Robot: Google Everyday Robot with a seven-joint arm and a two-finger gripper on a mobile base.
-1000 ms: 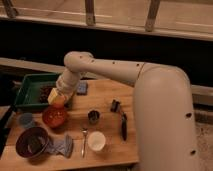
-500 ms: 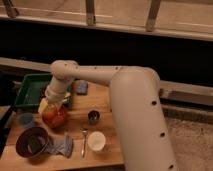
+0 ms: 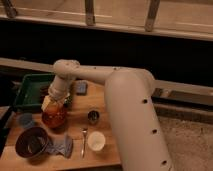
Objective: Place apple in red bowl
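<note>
While the arm hangs low over the worktop's left side, this is how things lie:

Tool: the tool (image 3: 54, 104) is right above the red bowl (image 3: 54, 118), a little further toward the worktop's rear-right than half a second ago; a second ago it was higher, nearer the green tray.
Tool state: it is apart; cannot tell whether it is still moving.
Apple: a pale yellow-orange lump at the tool's tip, likely the apple (image 3: 48, 101), sits just over the bowl's rear-left rim; whether it touches the bowl is unclear.
Bowl: near the left edge, between the green tray (image 3: 26, 90) at the rear-left corner and the purple bowl (image 3: 31, 143) at the front-left corner.
Change: the carry has turned into a descent onto the bowl.
Meaning: by my judgement the transport is done and only the rest of the release and the withdrawal remain.
Other things: metal cup (image 3: 93, 116), spoon (image 3: 84, 141) and white cup (image 3: 96, 140) toward the front edge, well apart from the arm's path.
</note>
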